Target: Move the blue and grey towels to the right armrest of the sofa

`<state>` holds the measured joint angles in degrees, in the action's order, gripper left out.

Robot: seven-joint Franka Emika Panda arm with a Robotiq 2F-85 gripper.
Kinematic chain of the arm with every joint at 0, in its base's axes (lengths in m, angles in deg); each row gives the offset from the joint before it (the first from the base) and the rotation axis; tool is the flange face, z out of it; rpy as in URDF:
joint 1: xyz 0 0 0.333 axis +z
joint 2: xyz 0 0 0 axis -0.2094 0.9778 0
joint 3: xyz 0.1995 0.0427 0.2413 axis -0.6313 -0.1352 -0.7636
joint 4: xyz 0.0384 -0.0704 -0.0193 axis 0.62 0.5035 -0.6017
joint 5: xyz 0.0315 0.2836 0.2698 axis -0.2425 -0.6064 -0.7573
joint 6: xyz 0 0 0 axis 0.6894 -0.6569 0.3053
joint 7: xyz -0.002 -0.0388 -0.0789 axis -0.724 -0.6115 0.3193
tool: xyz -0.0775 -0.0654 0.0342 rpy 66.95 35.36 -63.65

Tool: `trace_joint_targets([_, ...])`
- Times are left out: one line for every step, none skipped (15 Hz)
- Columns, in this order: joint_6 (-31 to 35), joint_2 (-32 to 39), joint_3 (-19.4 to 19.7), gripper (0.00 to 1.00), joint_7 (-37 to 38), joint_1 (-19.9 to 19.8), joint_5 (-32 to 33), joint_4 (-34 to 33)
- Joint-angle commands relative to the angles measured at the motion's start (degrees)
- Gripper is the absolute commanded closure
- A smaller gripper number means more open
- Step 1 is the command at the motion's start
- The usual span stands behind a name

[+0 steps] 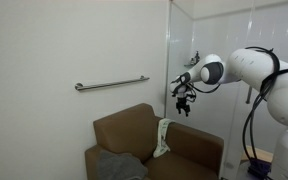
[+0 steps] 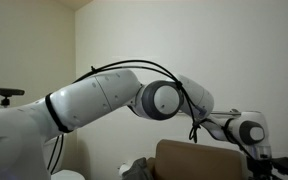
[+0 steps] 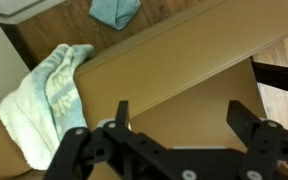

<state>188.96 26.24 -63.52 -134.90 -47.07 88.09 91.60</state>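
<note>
Fingers (image 3: 240,120): black, spread wide, empty, presumably readied for grasping. Far ahead, light blue crumpled towel (image 3: 114,10); nearer, cream green-marked cloth (image 3: 44,100) draped over brown upholstered sofa (image 3: 174,60).

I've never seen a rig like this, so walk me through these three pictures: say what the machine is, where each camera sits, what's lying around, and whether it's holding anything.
The white machine is a robot arm with a claw at its tip. Two pictures come from cameras standing in the room. The third comes from a camera on the arm's wrist, looking down past the claw. The claw hangs above a small brown sofa. A dark grey towel lies on the sofa, and a cream cloth is draped over its edge. The wrist view also shows a light blue towel at its top edge. The claw is open and holds nothing.
</note>
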Motion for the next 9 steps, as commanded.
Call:
trace_joint_targets([4.20,0.02,-0.12,0.00,-0.55,7.10,4.54,5.03])
trace_joint_targets([5.45,0.21,-0.06,0.00,-0.09,9.46,6.03,6.35])
trace_joint_targets([6.67,0.22,-0.07,0.00,0.22,11.95,7.36,7.89])
trace_joint_targets([8.11,-0.04,-0.07,0.00,0.50,14.57,8.79,9.94])
trace_joint_targets([9.22,-0.49,-0.02,0.00,0.81,17.32,10.20,11.99])
trace_joint_targets([10.56,-0.65,0.01,0.00,1.07,19.95,11.57,13.95])
trace_joint_targets([11.13,-0.98,0.07,0.00,1.38,22.78,13.00,15.56])
trace_joint_targets([12.05,-0.92,0.13,0.00,1.76,25.58,14.41,16.95])
trace_joint_targets([13.01,-1.17,0.30,0.00,2.32,28.52,15.97,18.55])
